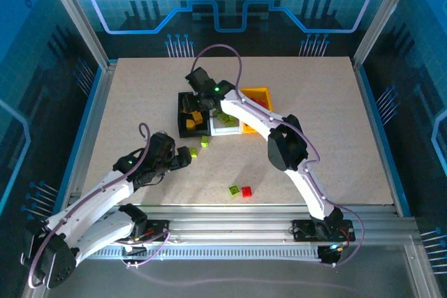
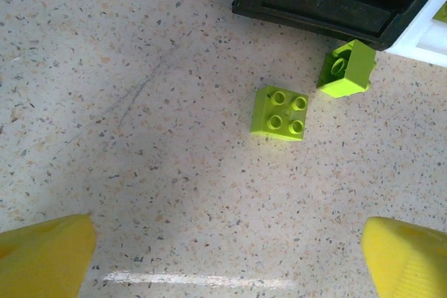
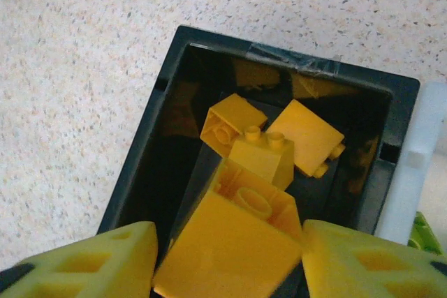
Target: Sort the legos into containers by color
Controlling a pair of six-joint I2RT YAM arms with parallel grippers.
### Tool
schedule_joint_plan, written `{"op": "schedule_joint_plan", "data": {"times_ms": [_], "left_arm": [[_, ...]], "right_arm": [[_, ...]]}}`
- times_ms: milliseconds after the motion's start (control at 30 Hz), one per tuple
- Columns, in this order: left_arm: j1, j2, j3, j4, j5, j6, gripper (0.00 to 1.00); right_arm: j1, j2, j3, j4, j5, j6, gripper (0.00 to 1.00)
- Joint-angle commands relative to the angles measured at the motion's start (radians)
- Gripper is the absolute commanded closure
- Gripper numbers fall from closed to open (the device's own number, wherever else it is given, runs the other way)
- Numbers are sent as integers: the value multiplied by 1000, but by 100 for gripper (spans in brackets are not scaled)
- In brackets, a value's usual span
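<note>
Checking the jaws first. Left gripper: jaws spread wide with nothing between them, hovering over the bare table. Its yellow fingers sit at the bottom corners of the wrist view. Just ahead lie two green bricks, near each other but apart. One is studs-up; the other is tipped on its side, just beside the wall of the black bin.

Right gripper: poised above the black bin, jaws partly open, with one yellow brick filling most of the gap, its hollow underside facing the wrist camera. I cannot tell whether that brick is clamped or loose.

Counts:
- **Bins:** three, side by side at mid-table: the black bin, the white bin and the orange bin.
- **Yellow bricks in the black bin:** three that I can make out, heaped together on the floor.
- **Loose on the table:** three green and one red. Two of the green are the pair by the left gripper. The third green brick and the red brick sit side by side toward the near edge.
- **White and orange bins:** something green shows in the white one and something red in the orange one, too small to count.
</note>
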Motion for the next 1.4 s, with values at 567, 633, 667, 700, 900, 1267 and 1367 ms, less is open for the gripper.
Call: {"op": "schedule_joint_plan", "data": {"times_ms": [567, 633, 667, 700, 900, 1267, 1367], "left_arm": [[5, 379, 138, 119, 89, 102, 13], [-8, 459, 163, 145, 67, 117, 15], [-13, 491, 174, 152, 47, 123, 17], [-20, 524, 190, 155, 19, 128, 20], [-22, 669, 238, 209, -62, 136, 31], [-22, 736, 247, 250, -50, 141, 62], [-24, 669, 217, 226, -30, 121, 66]], "right_arm": [[-32, -563, -613, 263, -4, 20, 26], [-38, -624, -703, 283, -7, 30, 26], [-40, -649, -735, 288, -7, 33, 26], [-44, -675, -771, 294, -6, 38, 26], [-58, -796, -917, 316, 3, 62, 25], [-85, -906, -1021, 324, 17, 78, 25], [-92, -912, -1027, 320, 17, 84, 25]]}}
